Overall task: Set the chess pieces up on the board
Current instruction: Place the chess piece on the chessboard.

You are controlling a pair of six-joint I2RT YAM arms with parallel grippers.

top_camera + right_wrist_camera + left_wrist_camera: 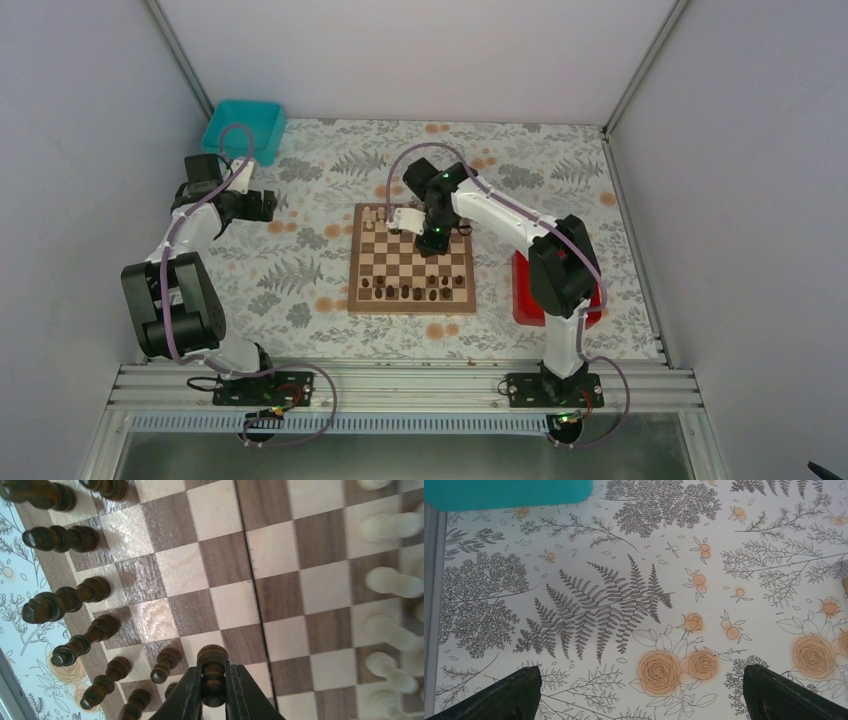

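Observation:
The wooden chessboard lies mid-table. Several dark chess pieces stand along its near rows; in the right wrist view they stand at the left. My right gripper hovers over the far half of the board. In the right wrist view it is shut on a dark pawn, held above the board's squares. My left gripper is open and empty over the flowered tablecloth left of the board; its fingers stand wide apart in the left wrist view.
Pale cream pieces stand on the board's far rows and show at the right of the right wrist view. A teal bin sits at the back left, also in the left wrist view. A red tray lies right of the board.

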